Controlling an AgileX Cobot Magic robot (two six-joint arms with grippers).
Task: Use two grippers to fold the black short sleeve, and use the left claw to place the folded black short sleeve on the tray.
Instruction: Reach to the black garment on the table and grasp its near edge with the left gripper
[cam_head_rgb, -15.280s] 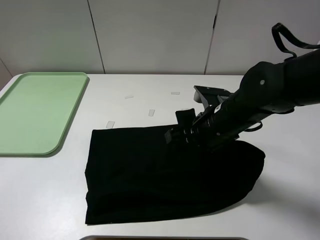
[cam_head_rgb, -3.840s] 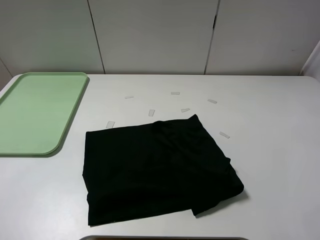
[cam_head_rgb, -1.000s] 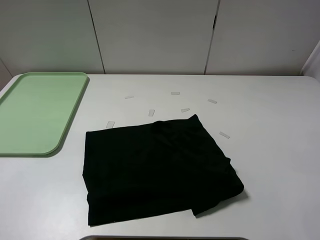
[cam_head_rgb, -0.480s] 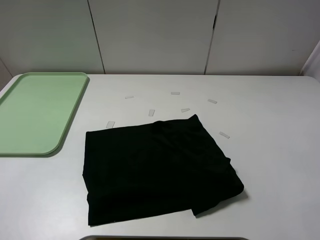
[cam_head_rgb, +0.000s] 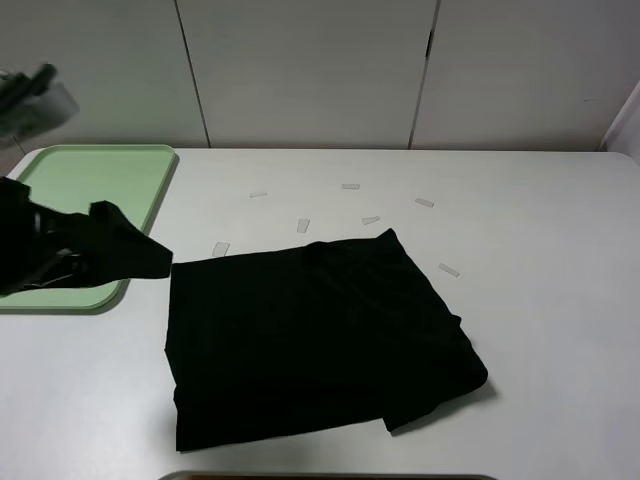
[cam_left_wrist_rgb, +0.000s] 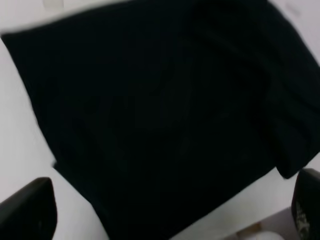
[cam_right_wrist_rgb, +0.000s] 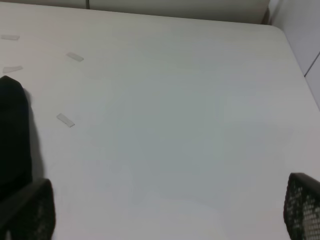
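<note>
Newly arrived from the left, the left claw (cam_head_rgb: 140, 255) is being advanced, jaws released and empty, toward the folded black short sleeve (cam_head_rgb: 315, 335) lying on the surface (cam_head_rgb: 540, 260) right of the tray (cam_head_rgb: 90, 180); all layers of its left edge should be pinched together.

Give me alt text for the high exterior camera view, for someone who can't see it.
A folded black T-shirt lies on a white table, with a black robot arm at the left edge in front of a mint-green tray. Small pale tape strips dot the table behind the shirt.
</note>
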